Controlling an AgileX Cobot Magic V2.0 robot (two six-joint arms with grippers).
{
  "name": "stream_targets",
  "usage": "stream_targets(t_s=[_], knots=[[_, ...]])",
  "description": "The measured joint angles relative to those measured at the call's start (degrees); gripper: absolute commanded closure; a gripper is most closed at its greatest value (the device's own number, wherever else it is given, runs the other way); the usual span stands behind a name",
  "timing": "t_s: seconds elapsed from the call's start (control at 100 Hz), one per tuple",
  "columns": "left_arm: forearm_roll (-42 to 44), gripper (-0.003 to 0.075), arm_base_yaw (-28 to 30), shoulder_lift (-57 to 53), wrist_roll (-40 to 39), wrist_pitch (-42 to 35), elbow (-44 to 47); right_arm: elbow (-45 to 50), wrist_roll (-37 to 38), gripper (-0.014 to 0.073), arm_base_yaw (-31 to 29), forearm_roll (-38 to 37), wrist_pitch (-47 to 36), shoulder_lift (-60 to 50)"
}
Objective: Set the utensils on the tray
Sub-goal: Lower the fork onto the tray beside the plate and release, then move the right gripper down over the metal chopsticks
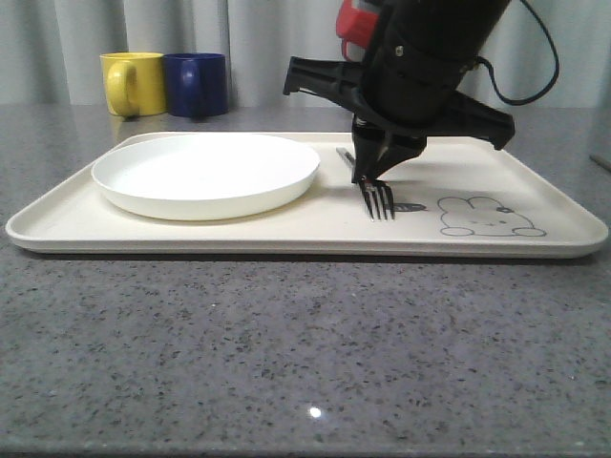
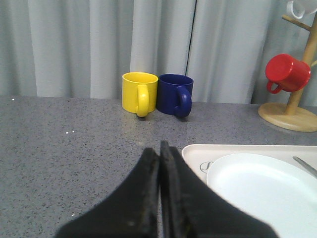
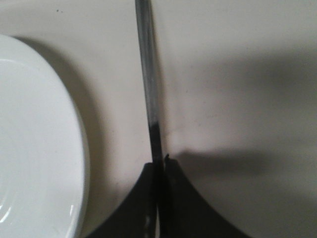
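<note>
We see our right gripper (image 1: 374, 175) clamped on the fork (image 1: 378, 198), which lies on the tray (image 1: 535, 250) beside the plate (image 1: 205, 172), its long axis running toward the tray's front edge; our left gripper (image 2: 160, 163) is closed on nothing.

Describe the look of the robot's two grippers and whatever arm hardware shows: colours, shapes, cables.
The right gripper is matte black: a bulky black housing with flat wing-like side brackets, tapering to narrow fingers. A black cable loops off its upper right. The left gripper has black fingers that broaden toward the wrist, with a rough, slightly scuffed surface. No markings are legible.
</note>
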Motion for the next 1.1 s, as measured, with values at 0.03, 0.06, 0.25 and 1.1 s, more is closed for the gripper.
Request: stream_targets(t_s=[0.03,0.06,0.25,1.1], knots=[[0.0,0.0738,0.0,0.0,0.0,0.0,0.0,0.0,0.0,0.0483,0.0,-0.1,0.0,0.0],[0.0,0.0738,0.0,0.0,0.0,0.0,0.0,0.0,0.0,0.0448,0.0,-0.1,0.0,0.0],[0.0,0.0738,0.0,0.0,0.0,0.0,0.0,0.0,0.0,0.0244,0.0,-0.1,0.4,0.0],[0.0,0.0738,0.0,0.0,0.0,0.0,0.0,1.1,-22.1,0.0230,-21.0,-1.3,18.1,-16.4]])
